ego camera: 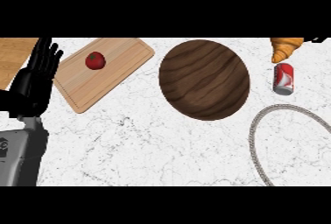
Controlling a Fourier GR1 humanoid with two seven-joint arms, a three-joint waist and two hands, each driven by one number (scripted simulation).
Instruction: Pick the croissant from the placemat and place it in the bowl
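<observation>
Croissant (286, 48): it sat at the top right edge of the view, above the red can (283, 78) — something black showed just beside it at the very edge, but whether that was the right hand could not be told
Placemat (291, 144): it looked to be the pale round mat with the braided rim at the lower right, cut by the view's edge, and nothing lay on the part that showed
Bowl (204, 79): the dark wooden bowl stood in the middle of the bench (149, 148) and held nothing
Left hand (35, 76): it stood at the left edge, resting, with its fingers straight and pointing up, holding nothing, well apart from the croissant
Right hand: not clearly in view, so the state of its fingers could not be told
Other things: a wooden cutting board (103, 72) with a tomato (95, 60) on it lay left of the bowl
Done so far: by the look of it the croissant was off the placemat — lifted or carried, though the grasp itself was hidden
Left to do: bring the croissant over the bowl and set it inside, as the bowl was still bare
</observation>
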